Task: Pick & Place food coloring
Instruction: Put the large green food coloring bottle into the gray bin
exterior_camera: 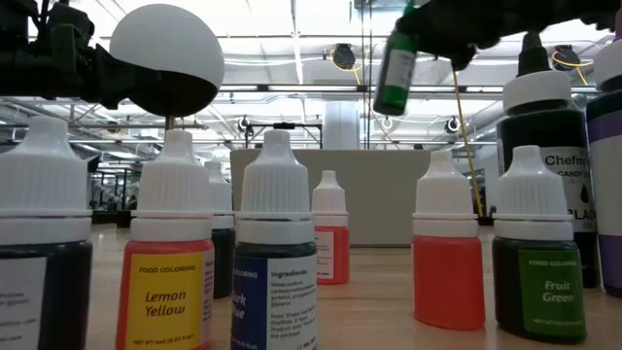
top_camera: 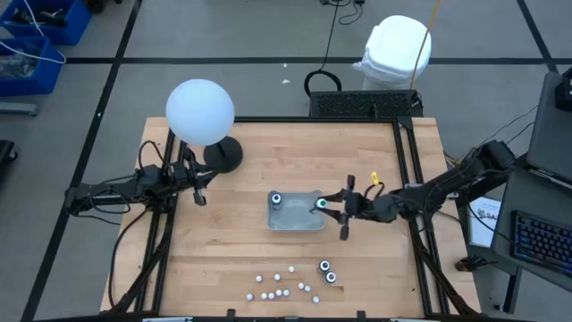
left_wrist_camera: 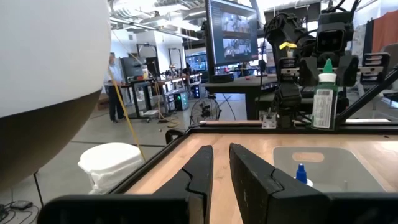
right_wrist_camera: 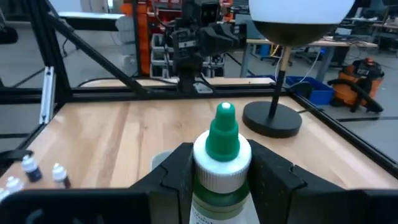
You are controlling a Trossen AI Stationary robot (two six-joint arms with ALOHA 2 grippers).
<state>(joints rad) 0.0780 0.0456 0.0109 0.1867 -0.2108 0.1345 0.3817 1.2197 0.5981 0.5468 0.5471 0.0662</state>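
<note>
My right gripper [top_camera: 327,207] is clamping the green-capped food coloring bottle [right_wrist_camera: 222,163] above the clear plastic tray [top_camera: 295,222]; releasing high risks toppling it.

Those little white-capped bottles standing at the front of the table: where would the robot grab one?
By the straight body below the cap, from above: each white-capped bottle stands upright, and its cone cap narrows toward the tip. The right gripper holds the green-capped bottle from the side.
</note>
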